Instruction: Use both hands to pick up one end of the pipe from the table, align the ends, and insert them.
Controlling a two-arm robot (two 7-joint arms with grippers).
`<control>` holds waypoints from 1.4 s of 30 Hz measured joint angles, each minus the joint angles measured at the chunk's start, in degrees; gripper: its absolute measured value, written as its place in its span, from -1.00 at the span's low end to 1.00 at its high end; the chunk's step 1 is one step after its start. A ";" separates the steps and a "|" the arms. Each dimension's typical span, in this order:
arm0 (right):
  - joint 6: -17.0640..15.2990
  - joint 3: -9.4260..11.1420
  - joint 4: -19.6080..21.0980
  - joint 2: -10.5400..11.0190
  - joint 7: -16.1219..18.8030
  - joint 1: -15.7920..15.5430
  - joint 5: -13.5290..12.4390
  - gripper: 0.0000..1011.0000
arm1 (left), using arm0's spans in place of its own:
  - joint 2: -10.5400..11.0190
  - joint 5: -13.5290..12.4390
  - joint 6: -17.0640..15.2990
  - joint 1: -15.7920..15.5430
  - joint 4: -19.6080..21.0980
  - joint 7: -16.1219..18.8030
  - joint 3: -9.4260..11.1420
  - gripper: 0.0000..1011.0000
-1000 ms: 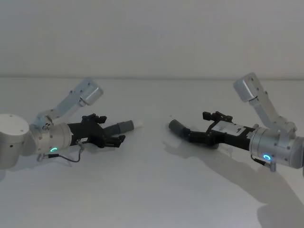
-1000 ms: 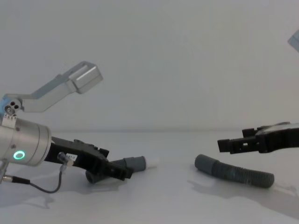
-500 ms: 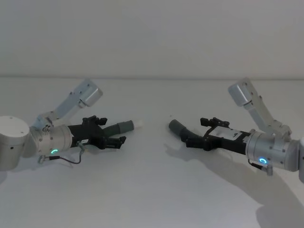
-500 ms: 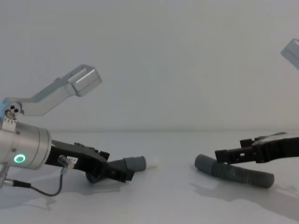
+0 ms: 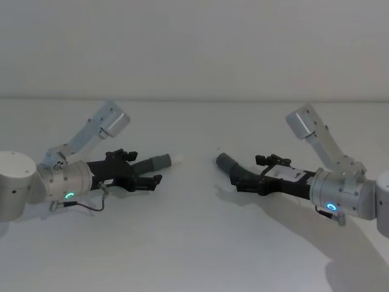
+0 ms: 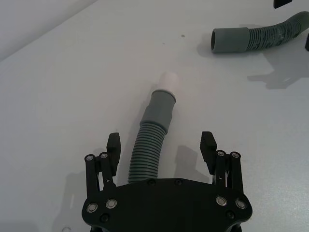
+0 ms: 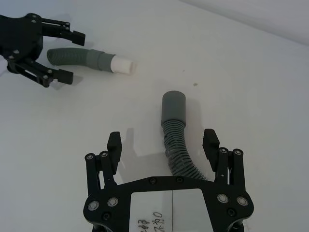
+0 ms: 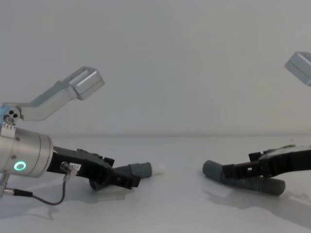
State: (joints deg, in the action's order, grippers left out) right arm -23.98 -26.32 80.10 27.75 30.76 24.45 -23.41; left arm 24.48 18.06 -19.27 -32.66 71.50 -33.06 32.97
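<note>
Left wrist view: left gripper [image 6: 161,145] spread wide astride white-tipped hose [image 6: 146,159]; right gripper [image 7: 162,140] likewise spread over plain hose [image 7: 176,145]. Light, floppy corrugation, probably; clamp just behind the stiff cuffs [image 6: 161,108].

Silver left arm [image 5: 61,178] bears a green light ring, right arm [image 5: 343,193] blue; black, screw-studded jaws.

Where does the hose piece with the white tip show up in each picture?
Head view: white-tipped hose piece, left of centre.
Left wrist view: straddled by the left gripper.
Right wrist view: far off, between that gripper's fingers.
Chest view: low, left of centre.
Shared landmark: the left gripper around it.
</note>
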 joint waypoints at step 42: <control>-0.07 -4.00 -6.73 -1.19 0.90 4.31 -0.35 0.98 | 1.66 2.45 -3.44 2.52 3.69 2.05 -0.63 0.98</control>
State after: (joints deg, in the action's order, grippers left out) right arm -24.05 -30.32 73.37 26.56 31.66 28.75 -23.76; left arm 26.14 20.51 -22.71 -30.13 75.19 -31.02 32.34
